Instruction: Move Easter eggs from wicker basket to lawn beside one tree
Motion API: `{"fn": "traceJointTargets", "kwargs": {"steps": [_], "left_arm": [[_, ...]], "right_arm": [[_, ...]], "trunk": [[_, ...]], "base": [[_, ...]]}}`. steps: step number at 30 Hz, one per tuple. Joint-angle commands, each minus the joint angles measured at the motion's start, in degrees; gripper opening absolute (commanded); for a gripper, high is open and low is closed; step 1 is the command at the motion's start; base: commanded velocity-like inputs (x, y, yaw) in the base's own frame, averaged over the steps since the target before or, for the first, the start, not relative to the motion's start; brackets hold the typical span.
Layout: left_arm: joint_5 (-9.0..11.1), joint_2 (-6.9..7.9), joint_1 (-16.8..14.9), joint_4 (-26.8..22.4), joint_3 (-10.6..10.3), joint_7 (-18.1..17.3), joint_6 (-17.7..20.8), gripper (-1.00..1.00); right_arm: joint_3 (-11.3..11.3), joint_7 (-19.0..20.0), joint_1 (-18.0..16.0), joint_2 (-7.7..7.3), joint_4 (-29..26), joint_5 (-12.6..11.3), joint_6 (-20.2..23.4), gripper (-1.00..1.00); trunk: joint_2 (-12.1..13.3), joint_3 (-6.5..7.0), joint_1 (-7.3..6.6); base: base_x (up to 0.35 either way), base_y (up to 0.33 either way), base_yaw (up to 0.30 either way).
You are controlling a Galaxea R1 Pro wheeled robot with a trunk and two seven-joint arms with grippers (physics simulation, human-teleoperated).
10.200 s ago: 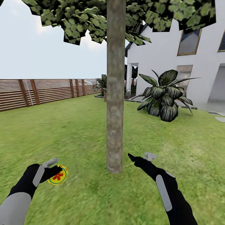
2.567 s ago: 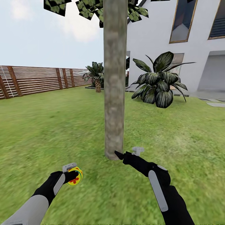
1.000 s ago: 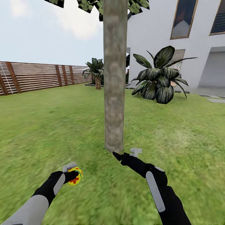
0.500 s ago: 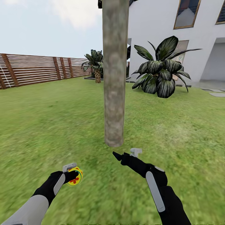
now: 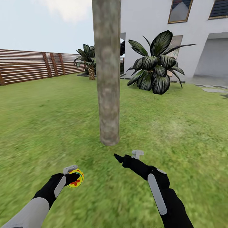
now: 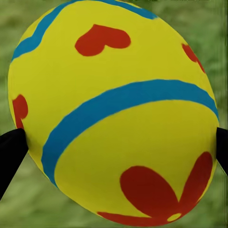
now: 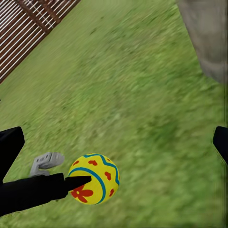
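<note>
**One egg is near the tree, but it is not down yet**

On the left side, the left gripper (image 5: 73, 176) is squeezed tight on one egg (image 5: 76, 178). The egg is yellow with blue bands and red flowers. In the left wrist view the egg (image 6: 114, 114) sits big and close, with a black finger (image 6: 10, 154) pressing on each side of it. The right wrist view looks across at the same egg (image 7: 94, 178) held above the lawn (image 7: 142, 95).

In the middle stands the tree (image 5: 107, 79). Its grey-brown trunk comes down to the grass a little way ahead of the egg. So this egg looks close to where it should go, but it is up in the air and not on the grass. I think the next job is to lower it beside the trunk and let go.

On the right side, the right gripper (image 5: 128, 155) is spread open and holds nothing. It hangs over the lawn (image 5: 177, 133) just in front of the trunk.

No other egg lies on the grass by the tree that I can see. The ground right behind the trunk is hidden. The top of the tree is cut off. I cannot tell how many eggs are left to move.
</note>
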Motion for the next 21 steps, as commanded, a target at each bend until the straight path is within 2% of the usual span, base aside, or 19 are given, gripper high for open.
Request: {"fn": "traceJointTargets", "kwargs": {"steps": [1,8,21], "left_arm": [[0.6,0.00,0.0,-0.2,0.0,0.3,0.3,-1.00],[0.6,0.00,0.0,-0.2,0.1,0.3,0.5,-1.00],[0.6,0.00,0.0,-0.2,0.0,0.3,0.5,-1.00]], "right_arm": [[-0.1,0.0,0.0,0.03,0.0,-0.2,0.3,1.00],[-0.1,0.0,0.0,0.02,0.0,-0.2,0.3,1.00],[0.0,-0.1,0.0,0.02,0.0,-0.1,-1.7,1.00]], "trunk": [[0.0,0.02,-0.01],[0.0,0.23,-0.01],[0.0,0.23,-0.01]], "base": [[0.000,0.000,-0.201],[0.017,0.000,-0.085],[0.314,0.000,-0.001]]}}
